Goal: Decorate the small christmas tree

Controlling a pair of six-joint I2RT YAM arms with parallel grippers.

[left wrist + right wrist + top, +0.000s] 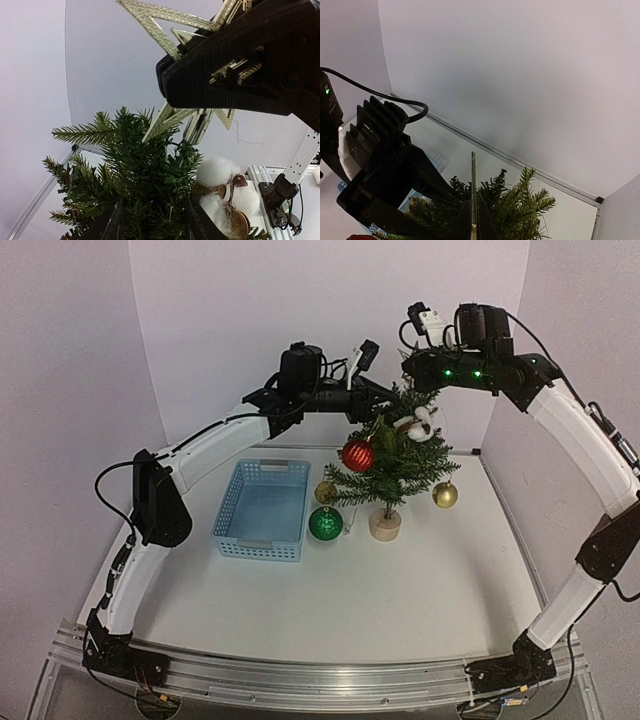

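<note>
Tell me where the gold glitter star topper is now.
Left wrist view, upper centre: gold glitter star topper pinched in the right end effector, just above the tip of the small christmas tree.

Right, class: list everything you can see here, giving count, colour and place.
basket: one, blue, on table left of tree
tree: one, green, pale base, mid-table
star: one, gold, above treetop
red ball: one, on tree's left side
green ball: one, on table between basket and tree base
gold balls: two, either side of tree
cotton ornament: one, white, upper tree
table: one, white
left gripper: black, open at upper tree
right gripper: black, shut on star
</note>
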